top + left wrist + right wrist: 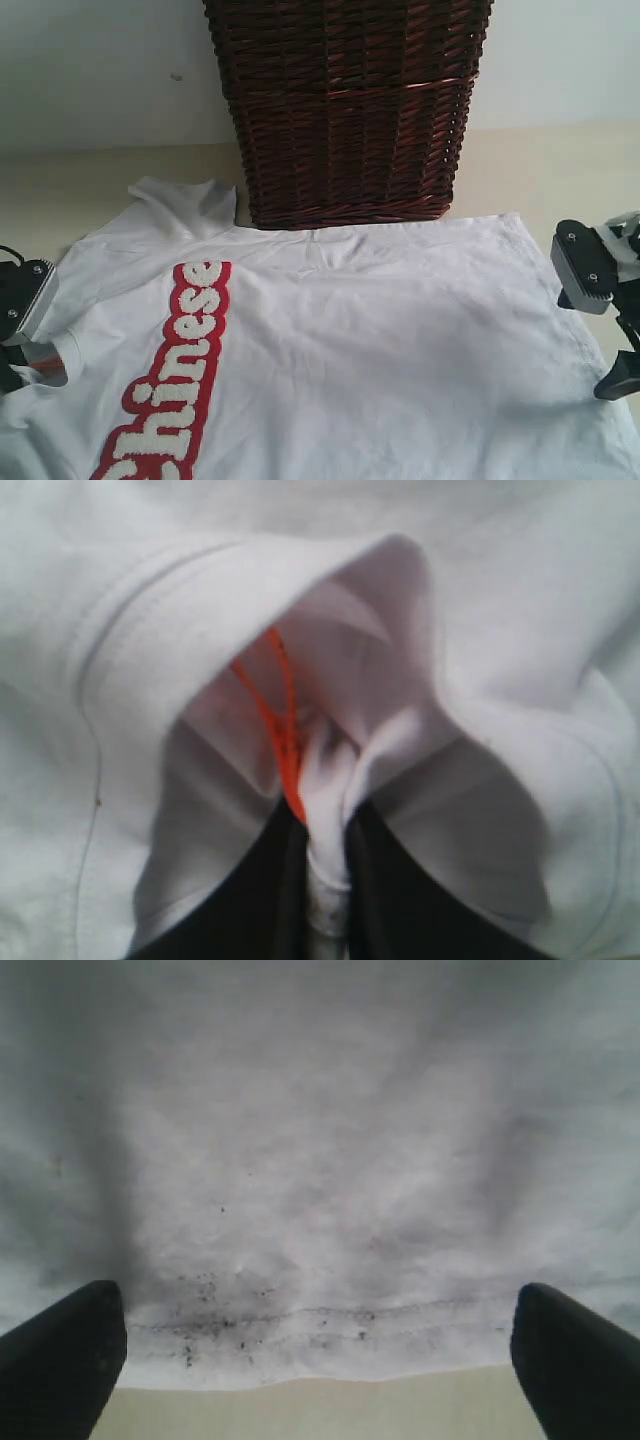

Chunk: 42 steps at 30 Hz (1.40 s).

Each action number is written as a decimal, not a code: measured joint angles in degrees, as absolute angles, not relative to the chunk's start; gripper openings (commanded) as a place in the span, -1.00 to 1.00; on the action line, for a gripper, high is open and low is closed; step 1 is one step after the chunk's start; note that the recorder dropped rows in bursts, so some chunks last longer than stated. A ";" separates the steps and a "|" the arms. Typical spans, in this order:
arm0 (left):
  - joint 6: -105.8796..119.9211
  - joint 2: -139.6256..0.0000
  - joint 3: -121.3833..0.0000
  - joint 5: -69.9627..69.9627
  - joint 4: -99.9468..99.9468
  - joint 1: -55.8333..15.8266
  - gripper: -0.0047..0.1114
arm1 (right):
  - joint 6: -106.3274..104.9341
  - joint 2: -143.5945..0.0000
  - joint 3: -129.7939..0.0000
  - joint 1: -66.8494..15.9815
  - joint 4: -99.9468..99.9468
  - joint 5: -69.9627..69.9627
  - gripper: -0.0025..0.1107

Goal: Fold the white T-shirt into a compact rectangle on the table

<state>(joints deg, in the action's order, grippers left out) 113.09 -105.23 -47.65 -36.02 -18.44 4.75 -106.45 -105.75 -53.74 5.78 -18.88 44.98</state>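
The white T-shirt point(380, 330) lies spread flat on the table point(560, 170), its fuzzy white letters outlined in red point(175, 380) running down the left part. At the shirt's left edge my left gripper point(40, 350) is shut on a bunched fold of the cloth. The left wrist view shows that fold point(330, 780) pinched between the two black fingers, with the orange string point(285, 730) beside it. My right gripper point(625, 345) hovers open at the shirt's right edge. In the right wrist view its fingertips point(70, 1345) stand wide apart over the speckled hem point(320, 1335), holding nothing.
A dark brown wicker basket point(345, 100) stands at the back, right behind the shirt's far edge. A sleeve point(185, 205) sticks out to the basket's left. Bare table shows beyond the hem point(330, 1410) and to the right of the basket.
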 measured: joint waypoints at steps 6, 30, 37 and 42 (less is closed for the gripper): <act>113.09 -105.23 -47.65 -36.02 -18.44 4.75 -0.91 | -112.09 -108.08 -53.74 5.78 -20.28 44.85 0.86; 113.09 -105.23 -47.65 -36.02 -18.44 4.75 -0.91 | -97.80 -108.99 -54.46 5.71 -13.05 47.35 -0.96; 113.09 -105.23 -47.65 -36.02 -18.44 4.75 -0.91 | -97.37 -107.37 -53.77 5.71 -12.77 47.21 -0.96; 113.09 -105.23 -47.65 -36.02 -18.44 4.75 -0.91 | -96.62 -107.27 -53.77 5.71 -12.77 47.21 -0.96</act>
<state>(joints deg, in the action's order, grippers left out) 113.09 -105.23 -47.65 -36.02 -18.44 4.75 -96.62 -107.27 -53.77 5.71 -12.77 47.21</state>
